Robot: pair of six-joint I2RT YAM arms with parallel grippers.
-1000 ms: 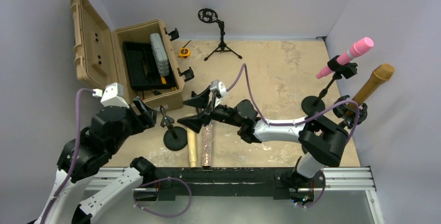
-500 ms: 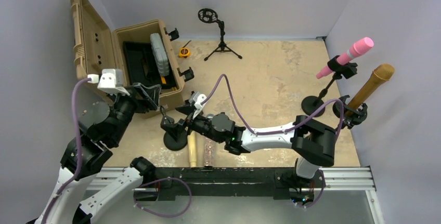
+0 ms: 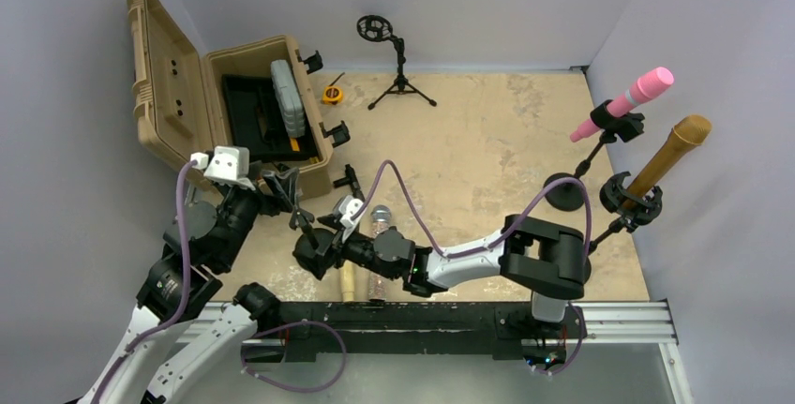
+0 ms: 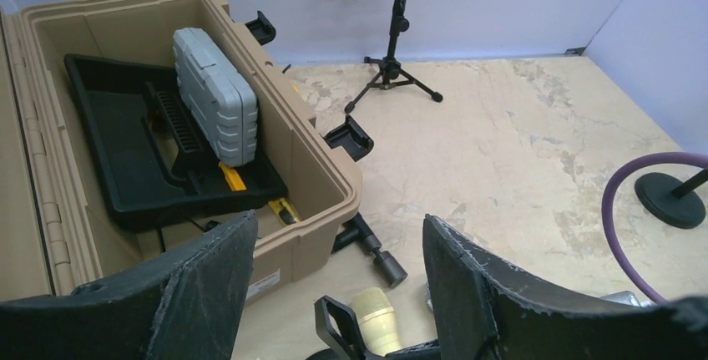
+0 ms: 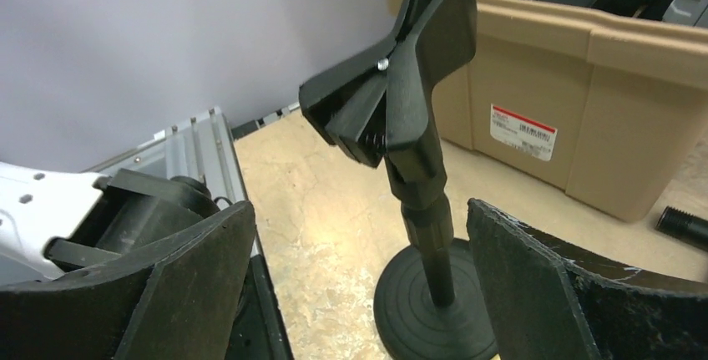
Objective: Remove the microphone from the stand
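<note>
**A:** From the left, then: what has changed?

**B:** My left gripper (image 4: 334, 289) has risen and swung toward the tan case (image 3: 164, 76). Its jaws are wide and hold nothing.

**A:** And in the middle?

**B:** My right gripper (image 5: 367, 293) has come down at the small stand (image 5: 422, 201). Its jaws are spread either side of the stem, not touching it. The clip is empty. A beige microphone (image 3: 347, 280) and a glittery microphone (image 3: 380, 218) lie on the desk just beside the base.

**A:** So the job is finished?

**B:** For that stand, I'd judge not. At the far right, though, the pink microphone (image 3: 628, 99) and the gold microphone (image 3: 670, 146) sit clipped in their own stands, well apart from both grippers. If one of those is meant, this move has carried me away from it.
</note>
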